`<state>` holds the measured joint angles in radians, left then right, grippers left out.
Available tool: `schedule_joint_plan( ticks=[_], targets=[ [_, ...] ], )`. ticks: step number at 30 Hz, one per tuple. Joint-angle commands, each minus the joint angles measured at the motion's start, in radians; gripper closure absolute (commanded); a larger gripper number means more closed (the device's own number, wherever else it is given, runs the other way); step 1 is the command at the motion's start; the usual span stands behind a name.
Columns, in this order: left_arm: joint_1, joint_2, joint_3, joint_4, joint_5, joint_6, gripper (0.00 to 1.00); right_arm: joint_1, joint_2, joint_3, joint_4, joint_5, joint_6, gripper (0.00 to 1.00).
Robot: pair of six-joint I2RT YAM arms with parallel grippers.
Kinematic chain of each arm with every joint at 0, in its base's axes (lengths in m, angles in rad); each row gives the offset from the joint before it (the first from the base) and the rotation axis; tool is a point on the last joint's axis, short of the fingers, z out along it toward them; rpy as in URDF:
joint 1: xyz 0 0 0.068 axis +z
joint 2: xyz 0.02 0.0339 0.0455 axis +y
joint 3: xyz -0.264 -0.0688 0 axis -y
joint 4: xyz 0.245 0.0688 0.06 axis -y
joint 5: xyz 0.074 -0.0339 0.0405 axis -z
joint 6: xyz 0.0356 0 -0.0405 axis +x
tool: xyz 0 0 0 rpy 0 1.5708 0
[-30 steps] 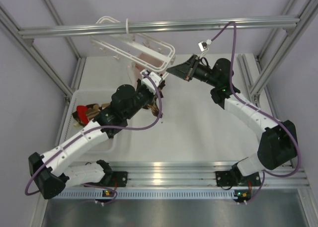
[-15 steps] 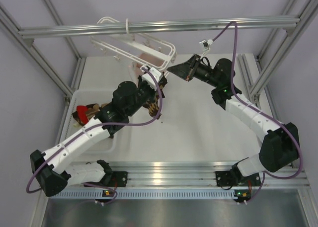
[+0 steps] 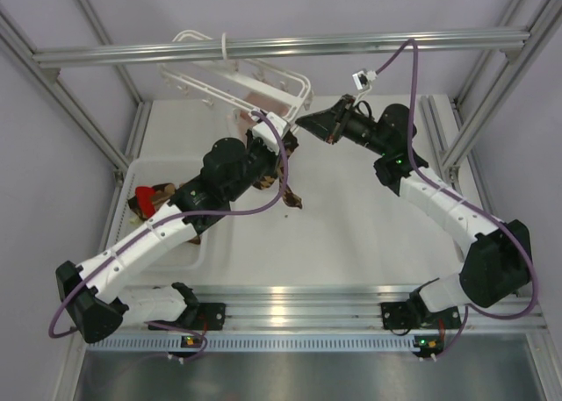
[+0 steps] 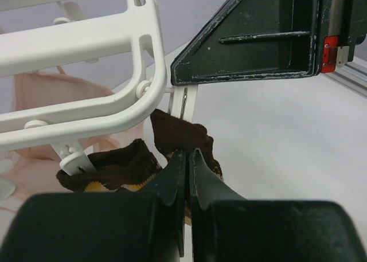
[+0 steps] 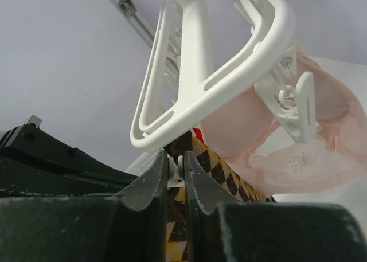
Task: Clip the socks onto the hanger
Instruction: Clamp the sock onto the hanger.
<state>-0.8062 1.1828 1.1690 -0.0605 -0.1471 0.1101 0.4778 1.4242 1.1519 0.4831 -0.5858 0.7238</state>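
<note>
The white hanger (image 3: 255, 78) hangs from the top rail. My left gripper (image 3: 281, 148) is shut on a dark brown and tan argyle sock (image 3: 288, 189) and holds its upper edge just under the hanger's right end; the sock's tail dangles below. In the left wrist view the fingers (image 4: 187, 154) pinch the sock (image 4: 182, 135) right below a small white clip (image 4: 183, 101). My right gripper (image 3: 301, 120) is slightly open around that clip (image 5: 176, 165) and is opening, with the sock (image 5: 226, 171) just behind it under the hanger rail (image 5: 218, 73).
A pale pink garment (image 5: 312, 144) hangs from another clip (image 5: 299, 107) on the hanger. A white bin (image 3: 149, 168) at the left holds a red item (image 3: 145, 199) and more fabric. The aluminium rail (image 3: 351, 43) crosses overhead.
My left gripper has risen and moved right toward the hanger's end clip with the sock, whose tail has swung right. My right gripper has hardly moved.
</note>
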Motion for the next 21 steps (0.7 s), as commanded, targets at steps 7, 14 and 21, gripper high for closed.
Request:
schedule_joint_plan(
  ticks=[7,14,21],
  targets=[
    [-0.004,-0.015,0.024,0.090,0.012,0.020,1.00,0.030,-0.019,0.023,-0.006,-0.060,-0.009,0.73],
    [-0.002,-0.025,0.004,0.087,0.007,0.045,1.00,0.025,-0.016,0.029,-0.008,-0.060,0.006,0.61],
    [-0.002,-0.037,-0.014,0.079,-0.003,0.065,1.00,0.016,-0.019,0.032,-0.012,-0.065,0.017,0.47]
  ],
)
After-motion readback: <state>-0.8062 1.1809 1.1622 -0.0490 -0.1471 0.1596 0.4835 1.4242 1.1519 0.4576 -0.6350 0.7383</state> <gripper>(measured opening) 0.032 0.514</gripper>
